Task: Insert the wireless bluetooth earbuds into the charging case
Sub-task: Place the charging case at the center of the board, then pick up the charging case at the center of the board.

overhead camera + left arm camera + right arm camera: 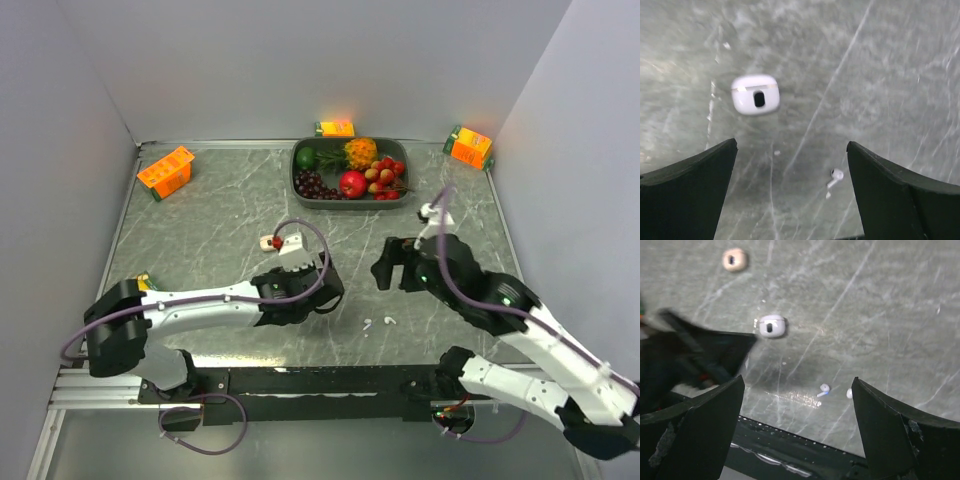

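Observation:
Two tiny white earbuds (368, 324) (390, 320) lie on the grey marbled table near its front edge. One earbud (836, 176) shows in the left wrist view beside the right finger. Both earbuds (824, 388) (849, 393) show in the right wrist view. The charging case (755, 94), pale, rounded-square, with a lid seam and a dark oval, lies shut on the table ahead of my left gripper (792, 145). The case also shows in the right wrist view (771, 326). The left gripper (335, 290) is open and empty. My right gripper (383, 268) (799, 380) is open and empty above the earbuds.
A grey tray (300, 180) of fruit stands at the back. Orange juice cartons stand at the back left (165, 172), back middle (337, 128) and back right (470, 147). A small beige round thing (734, 260) lies beyond the case. The black front rail (790, 455) is close.

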Controlling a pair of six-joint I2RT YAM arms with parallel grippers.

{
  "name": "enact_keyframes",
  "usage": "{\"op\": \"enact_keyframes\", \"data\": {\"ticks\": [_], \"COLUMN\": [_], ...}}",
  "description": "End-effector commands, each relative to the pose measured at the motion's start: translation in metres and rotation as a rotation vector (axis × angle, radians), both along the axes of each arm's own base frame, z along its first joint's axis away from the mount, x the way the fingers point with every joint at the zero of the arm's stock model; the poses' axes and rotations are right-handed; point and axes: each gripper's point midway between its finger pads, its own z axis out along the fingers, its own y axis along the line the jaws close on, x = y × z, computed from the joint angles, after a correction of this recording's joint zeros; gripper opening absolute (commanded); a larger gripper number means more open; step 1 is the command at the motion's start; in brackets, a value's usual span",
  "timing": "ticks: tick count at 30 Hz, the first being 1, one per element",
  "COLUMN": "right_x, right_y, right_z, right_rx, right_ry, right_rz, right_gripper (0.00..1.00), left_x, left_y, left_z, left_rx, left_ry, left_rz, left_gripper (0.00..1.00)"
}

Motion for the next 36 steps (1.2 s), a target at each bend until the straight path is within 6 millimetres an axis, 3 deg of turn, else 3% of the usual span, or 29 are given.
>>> {"op": "enact_keyframes", "data": {"ticks": [1, 4, 7, 8, 14, 22, 30, 36], "right_x": [0.001, -0.001, -0.003, -0.004, -0.012, -0.019, -0.018, -0.02], "right_y": [-0.007, -0.016, -0.018, -0.02, -0.023, -0.033, -0.033, -0.036], "right_z": [0.029, 0.034, 0.038, 0.038, 0.055, 0.074, 0.074, 0.077], "right_rx": [0.022, 0.017, 0.024, 0.022, 0.073, 0.118, 0.116, 0.128], "right_ry": [-0.161, -0.192, -0.215, -0.214, -0.238, -0.293, -0.295, -0.31], "right_rz": [0.058, 0.046, 0.06, 0.055, 0.066, 0.058, 0.049, 0.046], "right_gripper": [0.95, 0.95, 0.95, 0.95, 0.95, 0.95, 0.95, 0.95], "left_x": [-0.002, 0.009, 0.019, 0.017, 0.021, 0.013, 0.022, 0.031], "left_y": [-0.037, -0.028, -0.034, -0.028, -0.015, 0.003, -0.009, -0.002], "left_z": [0.002, -0.016, -0.014, -0.028, -0.066, -0.08, -0.098, -0.107], "left_rx": [-0.136, -0.061, -0.012, 0.036, 0.144, 0.194, 0.225, 0.239], "left_ry": [0.08, 0.155, 0.167, 0.204, 0.323, 0.384, 0.428, 0.444], "left_rz": [-0.108, -0.087, -0.087, -0.064, 0.0, 0.046, 0.033, 0.05], "left_gripper": [0.96, 0.96, 0.96, 0.96, 0.97, 0.96, 0.97, 0.99]}}
